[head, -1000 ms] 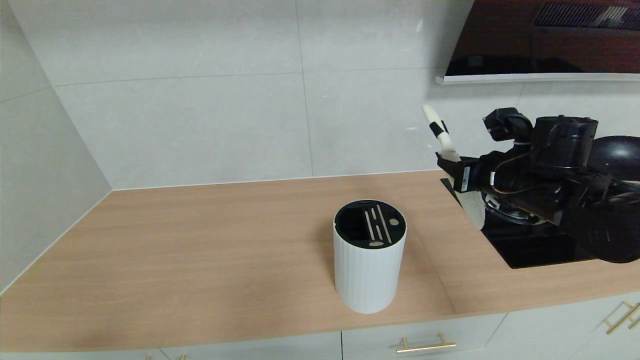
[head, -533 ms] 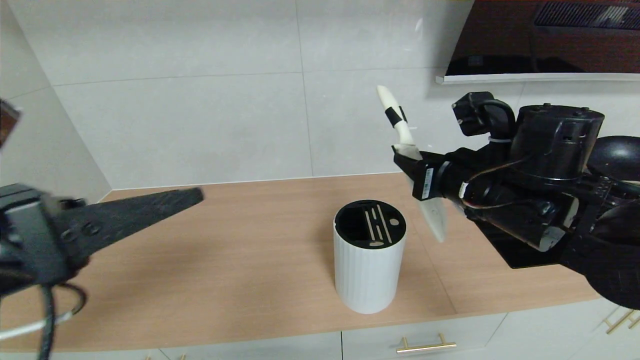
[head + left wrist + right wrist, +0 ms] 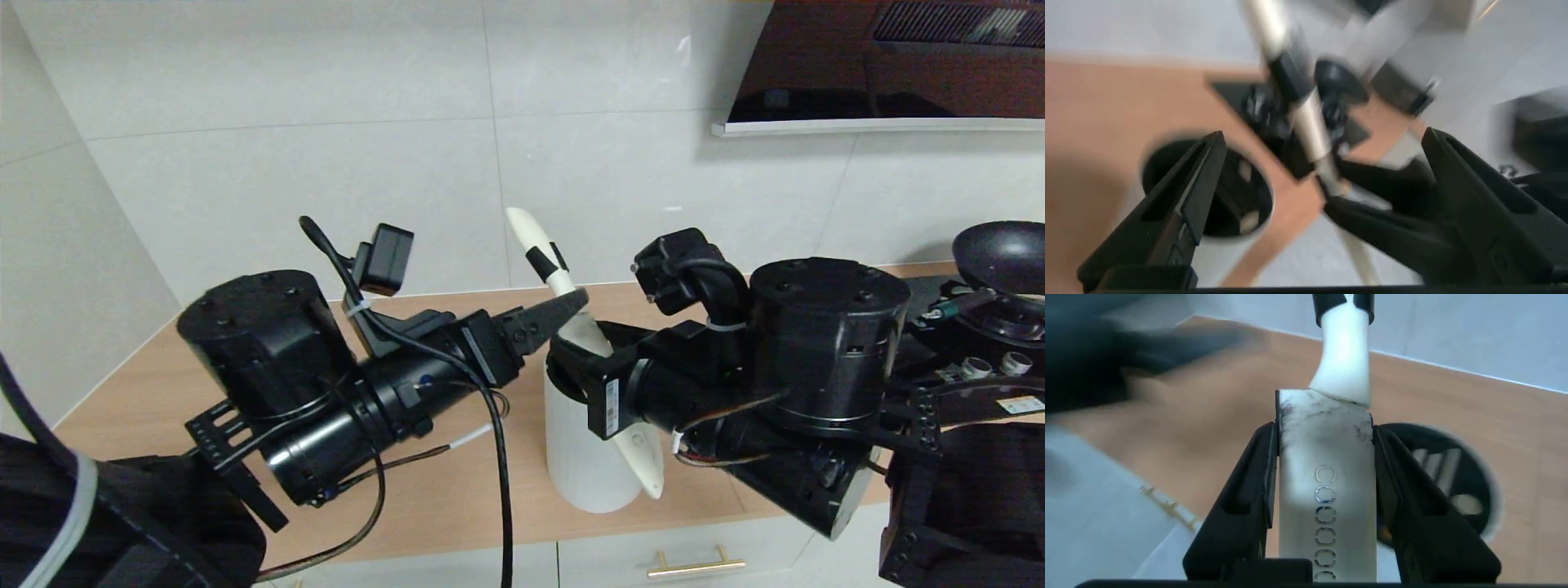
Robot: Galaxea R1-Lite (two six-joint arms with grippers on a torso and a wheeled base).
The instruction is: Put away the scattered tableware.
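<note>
while the right gripper [image 3: 581, 353] pinches the white knife [image 3: 549, 265] over the holder [image 3: 571, 457],
the left gripper [image 3: 1327, 204] hangs spread wide, also above the holder.

A cream-white knife [image 3: 558, 280] with a black band on its handle hangs tilted, handle up, clamped in the right gripper [image 3: 1325, 457] close by the holder [image 3: 580, 457] — a white ribbed cylinder with a black slotted top, upright on the wooden counter [image 3: 131, 392].
</note>
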